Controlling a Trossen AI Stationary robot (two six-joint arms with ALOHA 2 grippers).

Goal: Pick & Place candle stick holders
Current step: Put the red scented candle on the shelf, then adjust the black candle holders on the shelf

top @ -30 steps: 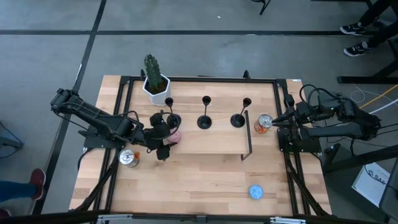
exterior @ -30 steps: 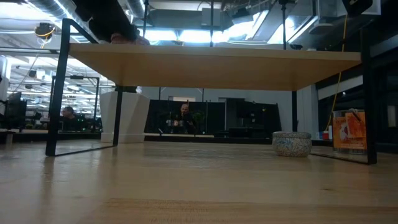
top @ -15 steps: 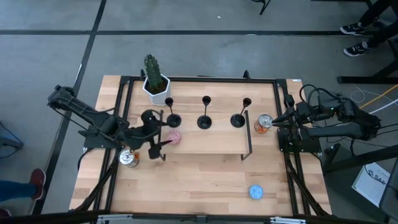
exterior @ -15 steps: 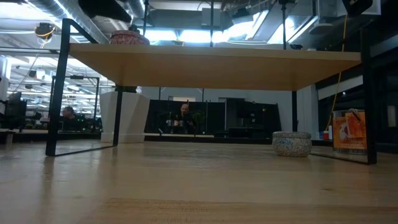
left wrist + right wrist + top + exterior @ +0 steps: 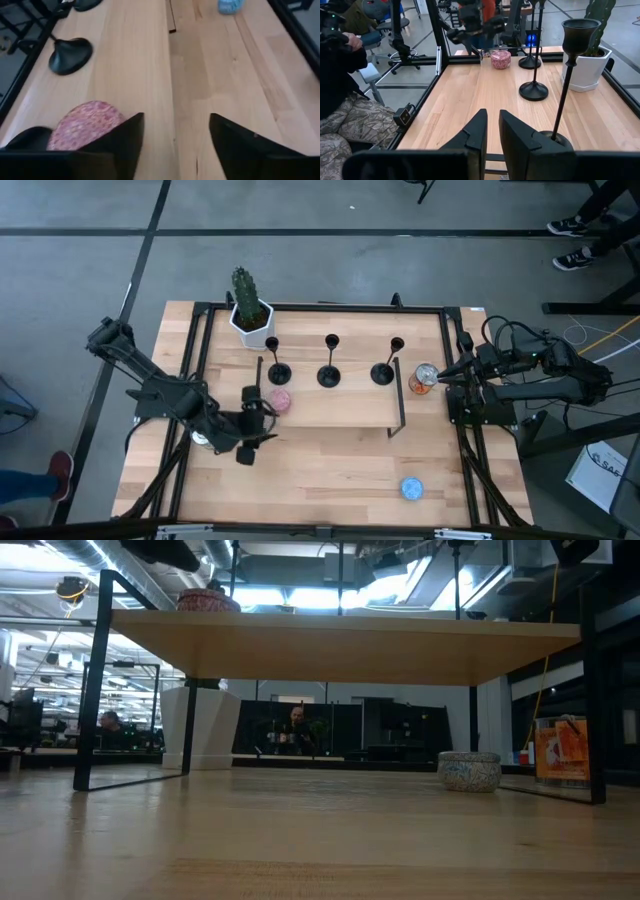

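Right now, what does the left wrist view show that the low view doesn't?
Only the left wrist view shows the left gripper, fingers apart and empty, and three black bases of candle stick holders on the raised shelf. Only the low view shows an orange can, the shelf's underside and the room behind. Both show the pink tin on the shelf and the blue tin on the table.

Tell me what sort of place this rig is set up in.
Most likely a robotics lab or workshop. The wooden table sits in a black metal frame on a taped concrete floor, more desks and a seated person show behind, and cables trail off beside the right arm.
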